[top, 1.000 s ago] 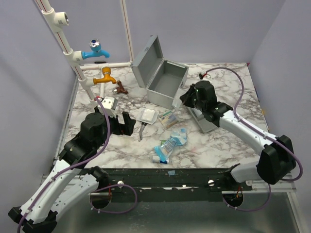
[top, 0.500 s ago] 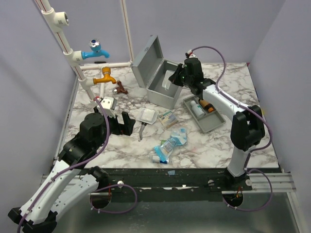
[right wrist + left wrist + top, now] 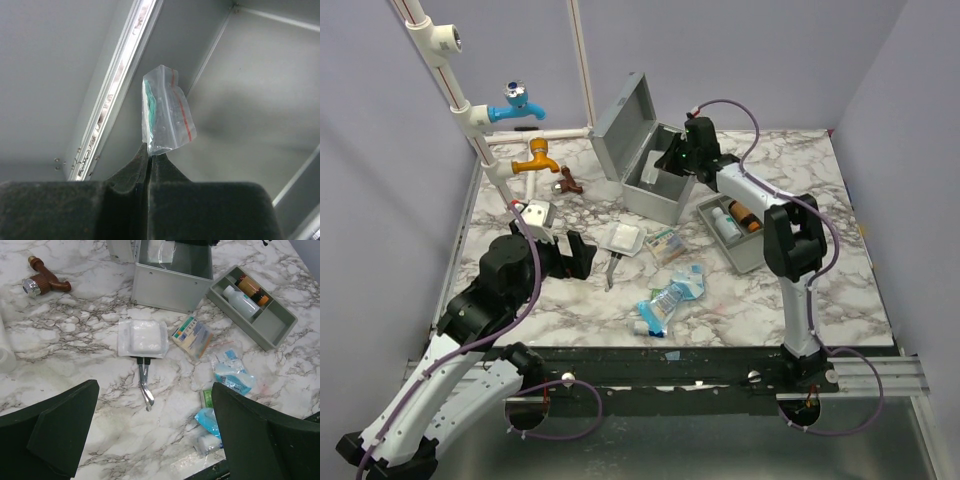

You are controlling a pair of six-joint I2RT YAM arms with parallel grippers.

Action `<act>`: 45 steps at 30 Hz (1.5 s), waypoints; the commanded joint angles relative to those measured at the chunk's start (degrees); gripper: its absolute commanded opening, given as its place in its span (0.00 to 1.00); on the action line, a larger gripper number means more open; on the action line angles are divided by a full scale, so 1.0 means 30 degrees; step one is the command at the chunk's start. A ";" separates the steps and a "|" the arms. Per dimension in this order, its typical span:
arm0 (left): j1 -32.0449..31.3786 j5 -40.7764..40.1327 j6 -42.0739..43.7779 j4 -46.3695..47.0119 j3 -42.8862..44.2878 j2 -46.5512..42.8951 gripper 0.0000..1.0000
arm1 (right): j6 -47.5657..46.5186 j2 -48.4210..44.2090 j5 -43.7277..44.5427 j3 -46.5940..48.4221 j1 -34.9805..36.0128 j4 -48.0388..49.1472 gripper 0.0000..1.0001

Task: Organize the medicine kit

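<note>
Right wrist: your right gripper (image 3: pixel 149 150), pinching a clear zip bag (image 3: pixel 167 120), has swung into the medicine kit (image 3: pixel 650 197). Release it there; your left gripper (image 3: pixel 157 425) gapes wide.

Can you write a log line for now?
right fingers: shut on clear plastic zip bag | bag: over open grey metal box | left fingers: open, empty

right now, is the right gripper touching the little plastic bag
Touching. The right wrist view shows the right gripper shut, pinching the lower corner of the plastic bag between its fingertips.

White arms (image 3: pixel 425 390), black joints (image 3: pixel 508 265), purple cables (image 3: pixel 728 100)
</note>
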 commanded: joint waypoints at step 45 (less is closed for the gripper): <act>0.0999 0.1469 -0.0046 0.0403 -0.0057 0.0474 0.99 | -0.7891 -0.2452 0.2941 -0.1101 0.2071 -0.6406 0.26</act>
